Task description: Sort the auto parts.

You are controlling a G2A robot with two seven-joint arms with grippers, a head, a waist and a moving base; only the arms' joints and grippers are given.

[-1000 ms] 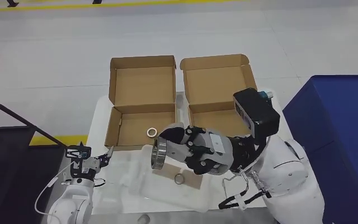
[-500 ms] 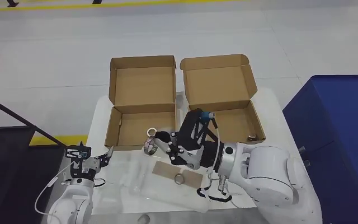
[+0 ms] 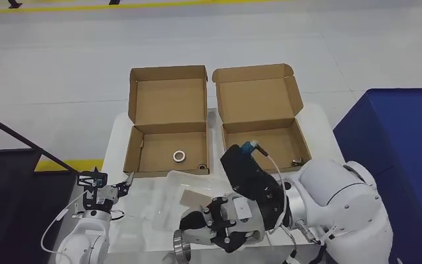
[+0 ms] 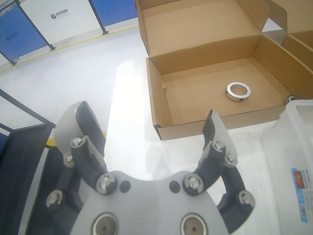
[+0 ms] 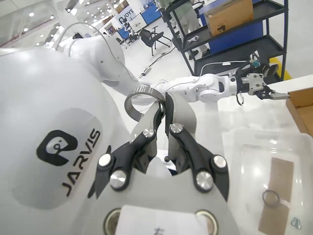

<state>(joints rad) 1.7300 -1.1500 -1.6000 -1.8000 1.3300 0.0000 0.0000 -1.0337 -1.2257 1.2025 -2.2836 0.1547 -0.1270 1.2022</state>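
My right gripper (image 3: 188,241) (image 5: 163,105) hangs over the table's front edge, shut on the rim of a steel bearing ring (image 3: 179,245) (image 5: 140,99). My left gripper (image 3: 126,179) (image 4: 146,118) stands open and empty at the table's left edge, short of the left cardboard box (image 3: 155,148) (image 4: 195,81); it also appears far off as the left gripper (image 5: 278,95). That box holds a silver collar ring (image 3: 179,156) (image 4: 238,90) and a dark bearing (image 3: 203,166) (image 4: 289,98) in its corner. The right cardboard box (image 3: 270,142) holds small parts (image 3: 298,161).
A clear plastic tray (image 3: 161,198) (image 4: 288,133) (image 5: 244,135) sits in front of the boxes with a brown card (image 5: 278,174), a thin ring (image 5: 270,196) and a small clip (image 5: 295,222). A blue cabinet (image 3: 389,145) stands right of the table.
My right arm has swung the bearing ring from beside the left box's front wall back over the tray to the table's front edge. The left arm has kept still.
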